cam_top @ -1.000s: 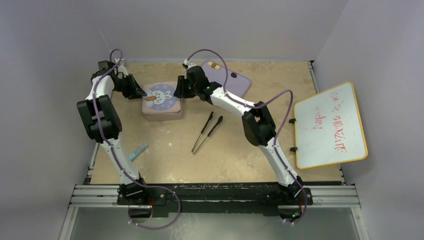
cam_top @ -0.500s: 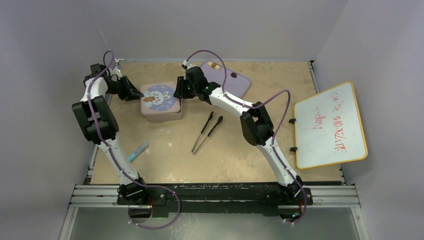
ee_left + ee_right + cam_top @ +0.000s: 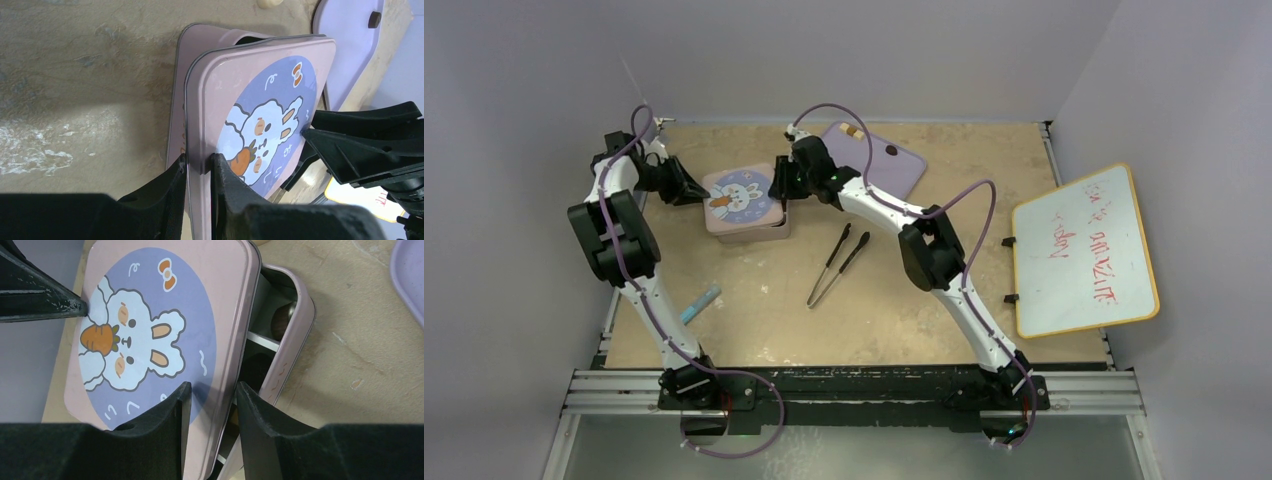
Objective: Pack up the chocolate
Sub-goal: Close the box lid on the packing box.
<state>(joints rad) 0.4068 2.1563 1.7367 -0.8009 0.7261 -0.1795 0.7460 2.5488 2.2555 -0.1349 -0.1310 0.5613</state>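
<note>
1. One dark chocolate (image 3: 281, 320) sits in a compartment of the open pink tin (image 3: 301, 325), half covered by the raised bunny lid (image 3: 165, 315).
2. More pieces lie on the lilac tray (image 3: 909, 165) beside it.
3. The left hand (image 3: 197, 162) narrowly pinches one lid edge.
4. The right hand (image 3: 212, 395) straddles the opposite edge.
5. Black tweezers (image 3: 839, 265) lie nearby on the desk (image 3: 754, 300).

I see the lid (image 3: 165, 315) pale pink, its purple circle carrying a white rabbit, an orange carrot and 1 orange bow; the tin (image 3: 296, 340) is the same pink; the tray (image 3: 908, 168) is lilac, with 1 dark brown chocolate (image 3: 891, 151); the tweezers (image 3: 837, 265) are black; the whiteboard (image 3: 1084, 250) is white, orange-framed, scrawled red.
</note>
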